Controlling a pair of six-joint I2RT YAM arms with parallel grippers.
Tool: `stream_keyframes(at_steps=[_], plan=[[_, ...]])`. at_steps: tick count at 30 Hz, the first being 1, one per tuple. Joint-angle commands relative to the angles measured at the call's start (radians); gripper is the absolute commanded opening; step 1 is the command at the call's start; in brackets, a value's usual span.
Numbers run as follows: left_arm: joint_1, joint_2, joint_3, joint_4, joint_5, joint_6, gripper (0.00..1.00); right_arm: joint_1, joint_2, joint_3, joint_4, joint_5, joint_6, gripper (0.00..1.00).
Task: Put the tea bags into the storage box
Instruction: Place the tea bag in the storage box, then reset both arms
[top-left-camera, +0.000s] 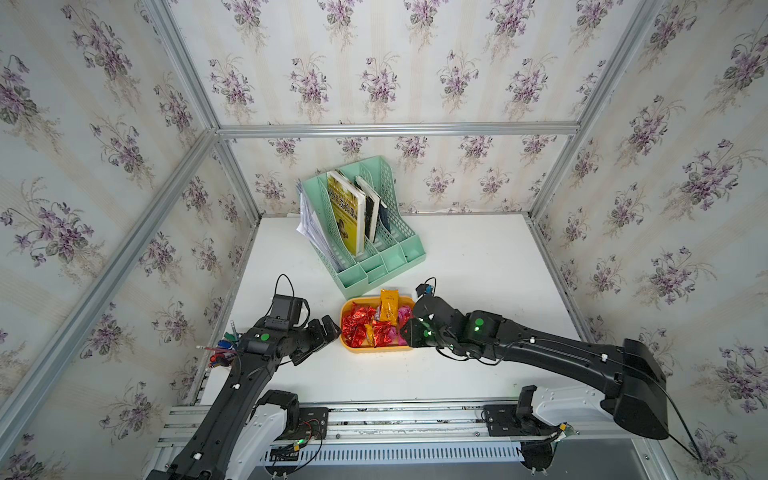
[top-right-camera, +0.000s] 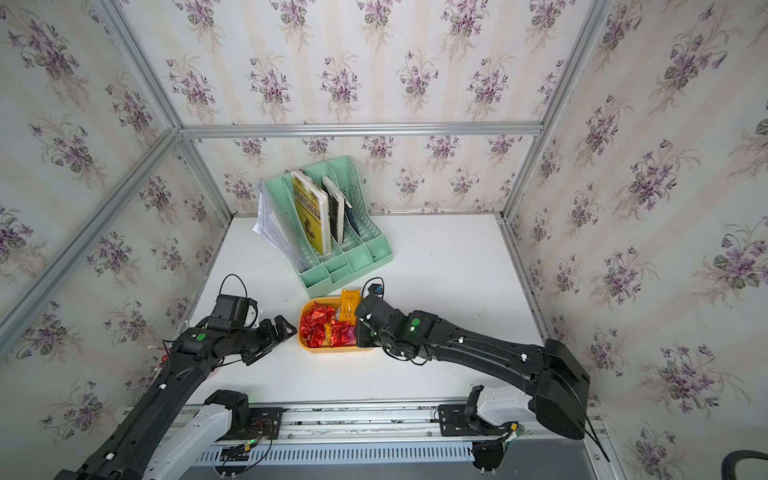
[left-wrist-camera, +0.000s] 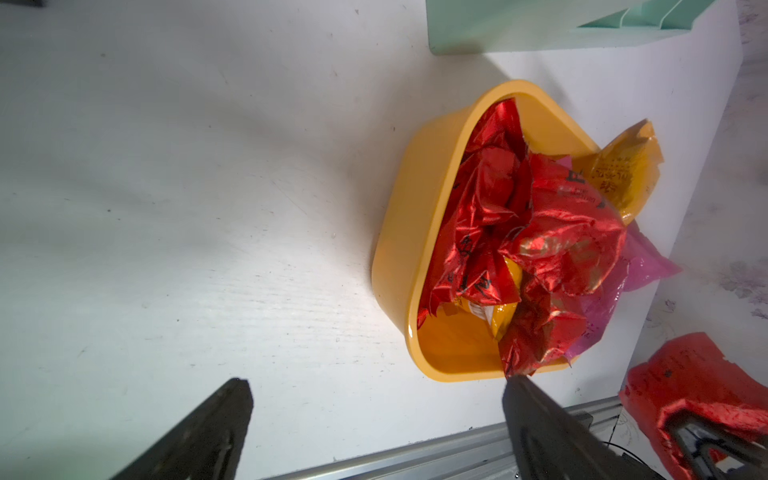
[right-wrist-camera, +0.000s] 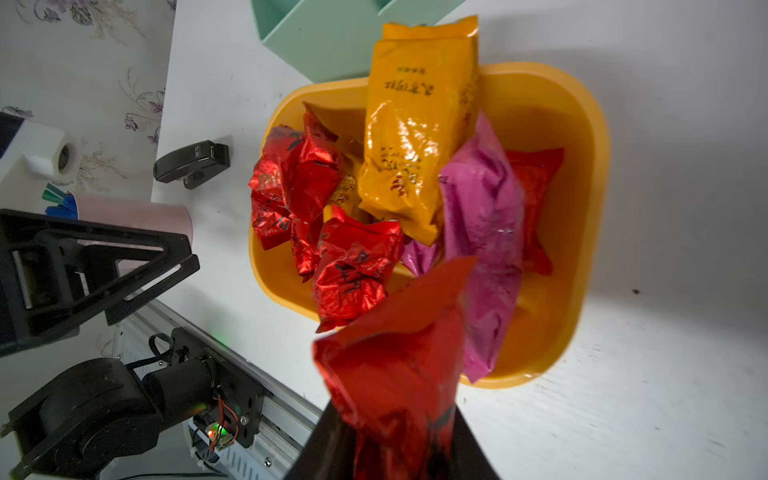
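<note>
Right wrist view: R gripper (right-wrist-camera: 395, 449) clenched on red tea bag (right-wrist-camera: 395, 365), long axis pointing out from the jaws over the front-right corner of storage box (right-wrist-camera: 590, 166), near table (right-wrist-camera: 665, 374) front edge. Box interior lies just ahead & below, so release likely needs only a short reach fwd. Inside: more tea bags (right-wrist-camera: 291, 187) piled, one orange overhanging far rim toward mint rack (right-wrist-camera: 332, 41). L gripper (left-wrist-camera: 376, 384) released, empty, just beside box's left end.

Left hand (left-wrist-camera: 376, 384) wide apart, empty; right hand (right-wrist-camera: 395, 453) pinched on red tea bag (right-wrist-camera: 395, 357)
</note>
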Motion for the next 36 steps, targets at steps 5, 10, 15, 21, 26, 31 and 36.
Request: stream_keyframes(at_steps=[5,10,15,21,26,31,36], plan=[[0.001,-0.034,0.007,-0.055,0.014,0.038,0.99,0.040,0.175,0.138,-0.014,0.096,-0.008,0.30],[0.001,-0.047,0.006,-0.061,0.006,0.029,0.99,0.041,0.260,0.228,-0.114,0.116,-0.059,0.33],[0.001,-0.063,0.007,-0.065,-0.030,0.029,0.99,0.040,0.252,0.210,-0.136,0.122,-0.047,0.48],[0.001,-0.044,0.018,-0.052,-0.083,0.041,0.99,0.039,0.157,0.220,-0.187,0.217,-0.035,0.80],[0.001,0.002,0.060,-0.009,-0.198,0.076,0.99,-0.050,0.031,0.197,-0.231,0.332,-0.064,0.90],[0.001,0.064,0.126,0.090,-0.435,0.174,0.99,-0.386,-0.147,-0.016,-0.115,0.335,-0.187,0.90],[0.001,0.144,0.110,0.346,-0.639,0.321,0.99,-0.782,-0.318,-0.309,0.250,0.319,-0.456,0.91]])
